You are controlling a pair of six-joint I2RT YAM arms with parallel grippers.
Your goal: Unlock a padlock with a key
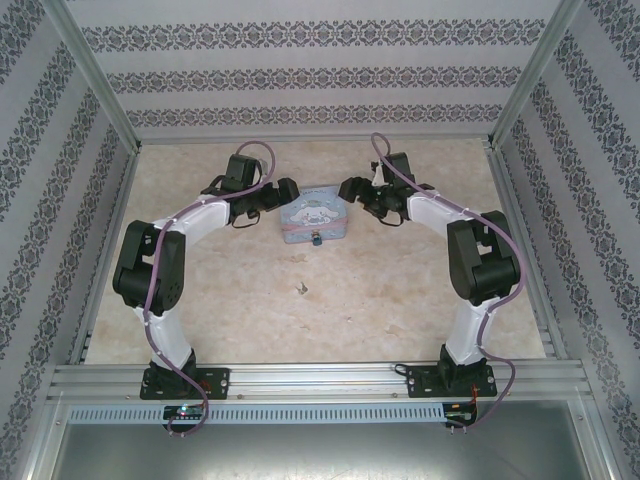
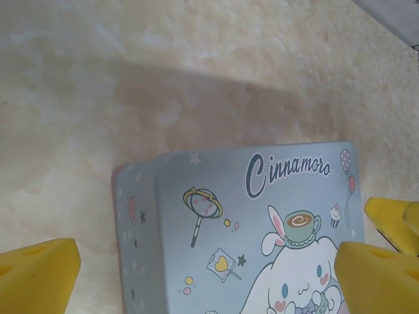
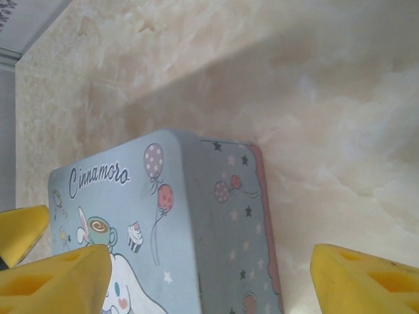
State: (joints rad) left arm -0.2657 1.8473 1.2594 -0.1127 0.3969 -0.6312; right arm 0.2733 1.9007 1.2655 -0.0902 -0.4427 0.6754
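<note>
The key [image 1: 300, 288] is not yet picked up, the padlock [image 1: 316, 238] not yet touched — left claw [image 2: 206, 278] and right claw [image 3: 209, 284] are spread wide, empty.

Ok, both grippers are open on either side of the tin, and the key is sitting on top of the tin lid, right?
Not quite. The key lies on the bare table, nearer the arm bases than the tin, not on its lid; the top external view shows it. The rest holds: the left gripper and right gripper are open on either side of the tin.
</note>
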